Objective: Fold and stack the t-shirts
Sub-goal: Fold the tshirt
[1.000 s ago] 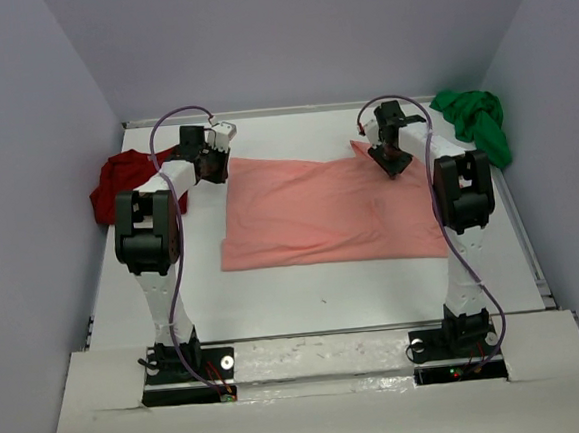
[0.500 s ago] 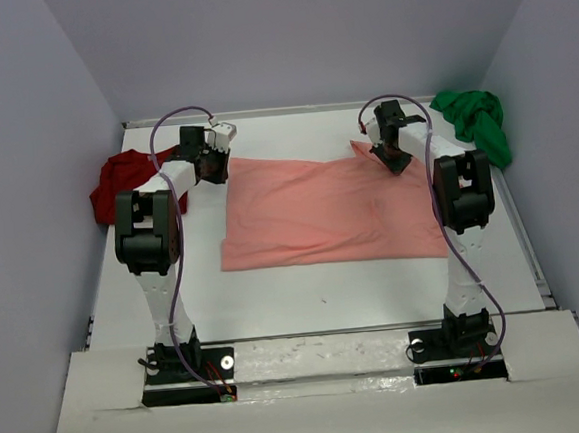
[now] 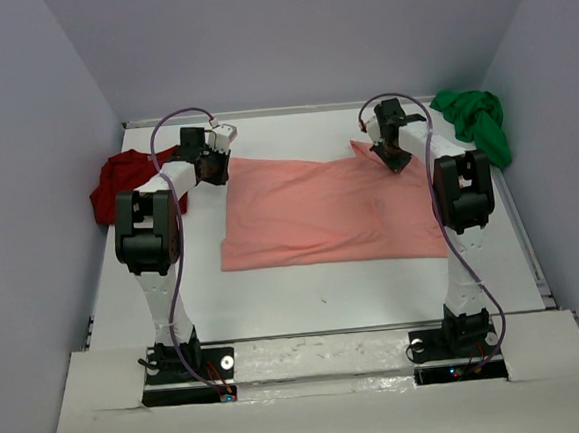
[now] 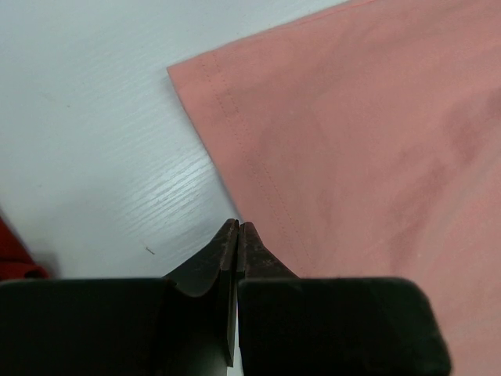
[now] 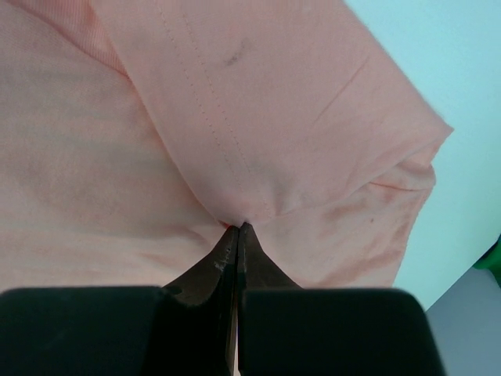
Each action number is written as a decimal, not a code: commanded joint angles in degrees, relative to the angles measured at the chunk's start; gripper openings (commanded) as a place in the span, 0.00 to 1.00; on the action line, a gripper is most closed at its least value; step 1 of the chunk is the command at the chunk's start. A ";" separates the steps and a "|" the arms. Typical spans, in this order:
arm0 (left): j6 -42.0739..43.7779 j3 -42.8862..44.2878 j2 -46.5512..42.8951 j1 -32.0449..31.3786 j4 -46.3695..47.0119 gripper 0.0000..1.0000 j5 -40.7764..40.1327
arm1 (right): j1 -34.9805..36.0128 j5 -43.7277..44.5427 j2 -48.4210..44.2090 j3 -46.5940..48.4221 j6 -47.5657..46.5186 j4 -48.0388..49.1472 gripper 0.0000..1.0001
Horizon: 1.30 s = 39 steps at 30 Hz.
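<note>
Right tool [image 5: 237, 227]: arm reaching forward, tips clamped on a puckered fold at the far right corner of the salmon-pink t-shirt [image 3: 319, 209]. Left tool [image 4: 235, 225]: tips together on its far left hem. Shirt lies spread flat mid-table [image 3: 305, 285]. Dark red t-shirt [image 3: 116, 180] crumpled at the left edge; green t-shirt [image 3: 474, 117] heaped far right.

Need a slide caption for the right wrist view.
Right gripper shut on a puckered fold of the salmon-pink t-shirt.

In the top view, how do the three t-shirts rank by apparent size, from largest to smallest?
1. salmon-pink t-shirt, spread flat.
2. dark red t-shirt and green t-shirt, unranked: both bunched, look alike, and the left arm hides part of the red.
</note>
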 commanded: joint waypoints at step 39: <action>2.79 -3.64 -6.19 -0.04 0.79 0.11 -1.89 | 0.26 23.00 7.47 9.95 -18.19 51.55 0.95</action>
